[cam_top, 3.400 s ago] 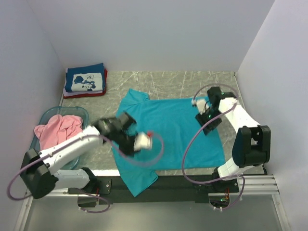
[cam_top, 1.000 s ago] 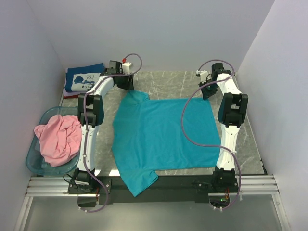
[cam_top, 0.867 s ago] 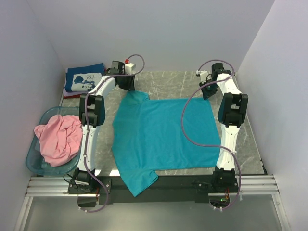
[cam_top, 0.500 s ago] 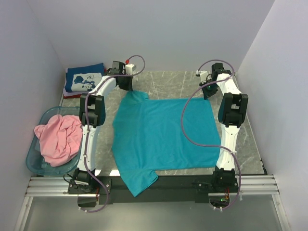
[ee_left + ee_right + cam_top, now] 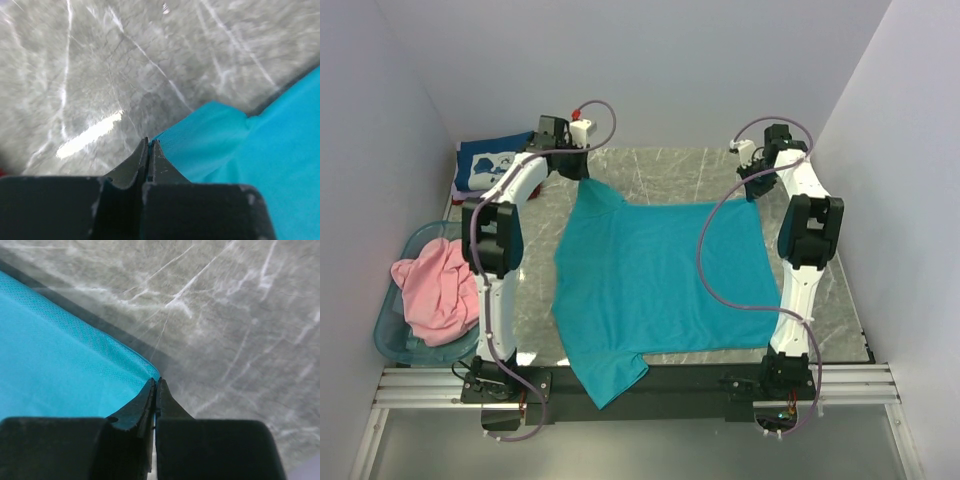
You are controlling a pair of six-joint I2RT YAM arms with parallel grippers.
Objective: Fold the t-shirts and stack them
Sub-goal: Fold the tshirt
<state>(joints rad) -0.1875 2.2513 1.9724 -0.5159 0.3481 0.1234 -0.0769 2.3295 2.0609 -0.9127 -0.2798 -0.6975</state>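
A teal t-shirt (image 5: pixel 660 280) lies spread flat across the marble table, its near sleeve hanging over the front edge. My left gripper (image 5: pixel 584 180) is shut on the shirt's far left sleeve corner (image 5: pixel 200 130), the jaws (image 5: pixel 149 141) pinching the cloth edge. Over at the far right corner (image 5: pixel 75 355), my right gripper (image 5: pixel 758 192) is shut on the hem, with its tips (image 5: pixel 156 381) closed together. A pink t-shirt (image 5: pixel 435 285) is heaped in the basket. A folded navy t-shirt (image 5: pixel 490 165) with white print rests at the back left, partly behind my left arm.
The translucent light-blue basket (image 5: pixel 395 345) stands at the left front of the table. White walls close in the back and both sides. Bare marble (image 5: pixel 670 170) shows beyond the teal shirt's far edge and along its right side (image 5: pixel 820 290).
Both grippers have shut on the teal shirt's far corners. The left arm has swung toward the far side, now holding the far left sleeve corner; the right wrist has come down slightly.
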